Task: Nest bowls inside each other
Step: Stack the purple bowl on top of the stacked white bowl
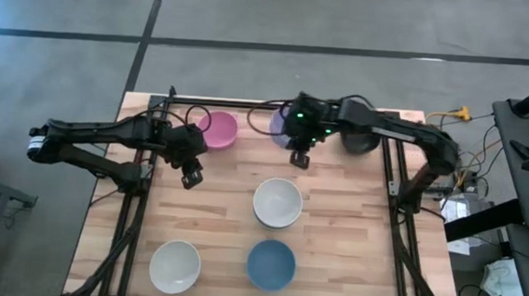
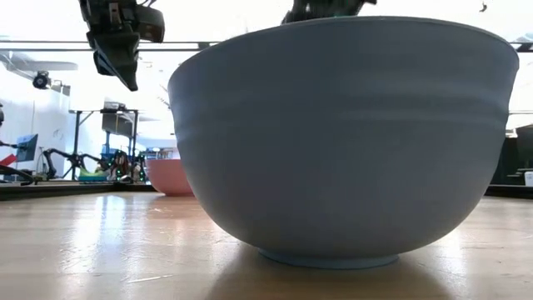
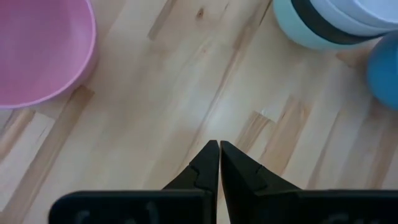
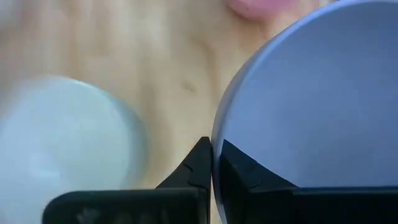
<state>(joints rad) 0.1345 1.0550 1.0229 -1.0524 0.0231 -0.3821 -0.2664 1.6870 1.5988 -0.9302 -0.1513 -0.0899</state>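
My right gripper [image 1: 298, 157] is shut on the lavender bowl [image 1: 280, 126] near the table's far edge, with the pink bowl [image 1: 219, 129] to its left and a black bowl [image 1: 356, 140] to its right. My left gripper [image 1: 191, 175] [image 3: 219, 146] is shut and hangs over bare wood just near of the pink bowl [image 3: 37, 50], touching nothing. A stack with a white bowl on top [image 1: 277, 202] stands mid-table; the left wrist view shows it as mint green, black and white bowls nested [image 3: 329, 25]. A white bowl [image 1: 175, 265] and the blue bowl [image 1: 270, 265] [image 2: 341, 133] stand near the near edge. My right gripper [image 4: 213, 146] pinches the lavender bowl's rim [image 4: 219, 127], one finger outside the wall [image 4: 196, 165] and one inside the bowl [image 4: 239, 171]. The fingers come from above, pointing down. The bowl is lifted off the table.
Black frame rails run along the table's left, right and far sides [image 1: 249, 103]. Bare wood lies between the pink bowl and the middle stack [image 1: 224, 192]. In the low view the blue bowl blocks most of the table; only the pink bowl [image 2: 171, 177] shows behind it.
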